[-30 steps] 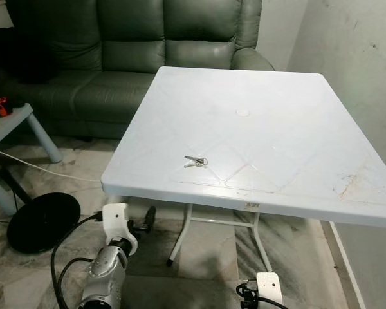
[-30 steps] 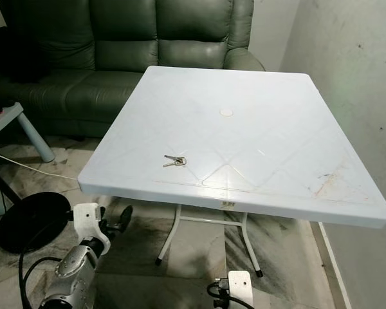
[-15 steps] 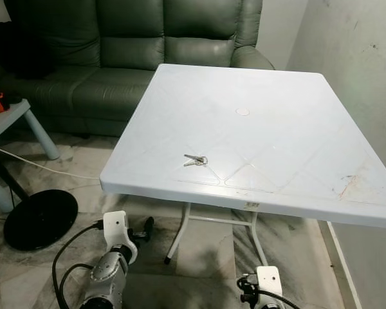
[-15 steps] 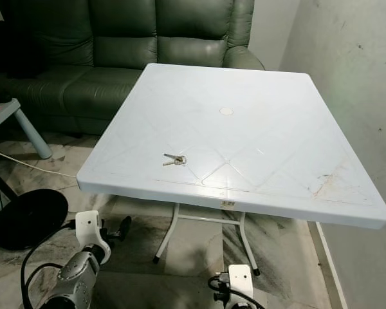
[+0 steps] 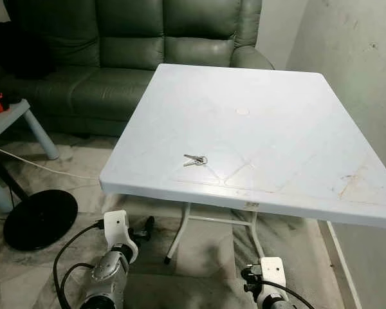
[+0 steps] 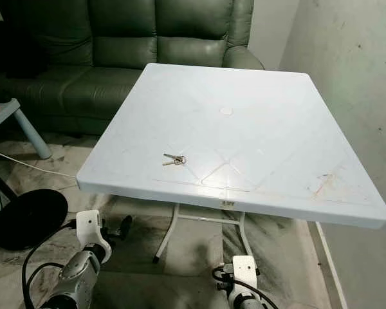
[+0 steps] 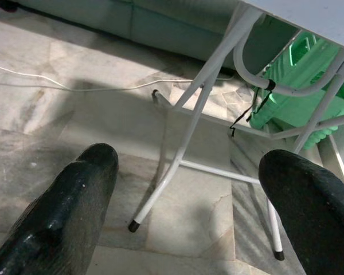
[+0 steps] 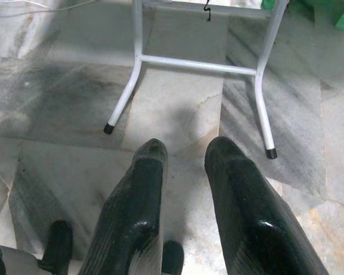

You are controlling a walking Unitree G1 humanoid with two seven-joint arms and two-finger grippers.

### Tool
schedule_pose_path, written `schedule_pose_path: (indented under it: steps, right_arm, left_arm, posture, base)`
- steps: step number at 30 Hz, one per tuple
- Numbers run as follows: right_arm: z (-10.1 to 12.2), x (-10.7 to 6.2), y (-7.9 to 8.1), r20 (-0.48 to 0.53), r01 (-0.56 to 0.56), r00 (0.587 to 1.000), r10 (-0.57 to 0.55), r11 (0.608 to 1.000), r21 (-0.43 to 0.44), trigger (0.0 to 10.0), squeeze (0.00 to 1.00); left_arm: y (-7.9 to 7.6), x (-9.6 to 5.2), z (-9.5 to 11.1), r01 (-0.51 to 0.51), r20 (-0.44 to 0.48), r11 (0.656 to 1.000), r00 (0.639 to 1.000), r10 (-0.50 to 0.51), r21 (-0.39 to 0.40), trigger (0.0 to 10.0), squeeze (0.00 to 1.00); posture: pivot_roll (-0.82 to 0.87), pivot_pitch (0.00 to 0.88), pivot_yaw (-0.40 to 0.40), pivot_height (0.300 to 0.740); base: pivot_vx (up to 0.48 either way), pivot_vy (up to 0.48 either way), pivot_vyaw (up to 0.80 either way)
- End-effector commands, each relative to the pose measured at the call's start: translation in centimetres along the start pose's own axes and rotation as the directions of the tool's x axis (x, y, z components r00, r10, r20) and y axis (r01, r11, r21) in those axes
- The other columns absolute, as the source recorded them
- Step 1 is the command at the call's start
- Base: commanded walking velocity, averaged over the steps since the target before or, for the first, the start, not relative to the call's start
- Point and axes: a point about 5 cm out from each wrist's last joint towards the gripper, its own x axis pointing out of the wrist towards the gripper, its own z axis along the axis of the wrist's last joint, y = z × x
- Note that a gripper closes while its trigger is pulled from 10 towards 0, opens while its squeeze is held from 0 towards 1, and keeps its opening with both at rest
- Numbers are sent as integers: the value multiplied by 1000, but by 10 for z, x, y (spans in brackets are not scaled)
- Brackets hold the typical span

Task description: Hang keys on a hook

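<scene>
Keys (image 5: pixel 195 160) lying on white table (image 5: pixel 289 90) near its front edge — left gripper (image 7: pixel 183 189) spread wide below, right gripper (image 8: pixel 183 172) slightly parted — sticker under edge unreadable.

My head cameras look down on the white table (image 5: pixel 257 129) from its near edge, while both wrist cameras, low, share its legs (image 8: pixel 135 74).

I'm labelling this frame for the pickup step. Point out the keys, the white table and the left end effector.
keys (image 5: pixel 195 160), left eye view, on the ring where the keys meet.
white table (image 5: pixel 270 96), left eye view, on a bare patch of the top.
left end effector (image 7: pixel 186 189), left wrist view, midway between the two black fingertips.
</scene>
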Motion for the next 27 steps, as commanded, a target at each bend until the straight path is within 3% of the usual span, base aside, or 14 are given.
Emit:
schedule_pose_path:
  steps: [1, 27]
  right_arm:
    - [74, 18, -30, 247, -20, 969, 20, 1000, -2, 10000, 0]
    - [75, 19, -30, 252, -26, 968, 24, 1000, 6, 10000, 0]
  left_arm:
    - [2, 1, 3, -2, 7, 1000, 1000, 2, 10, 10000, 0]
    - [7, 3, 9, -18, 16, 999, 1000, 18, -26, 10000, 0]
  posture:
    - [-11, 0, -19, 740]
    - [-18, 7, -19, 740]
  base:
    - [0, 0, 0]
    - [0, 0, 0]
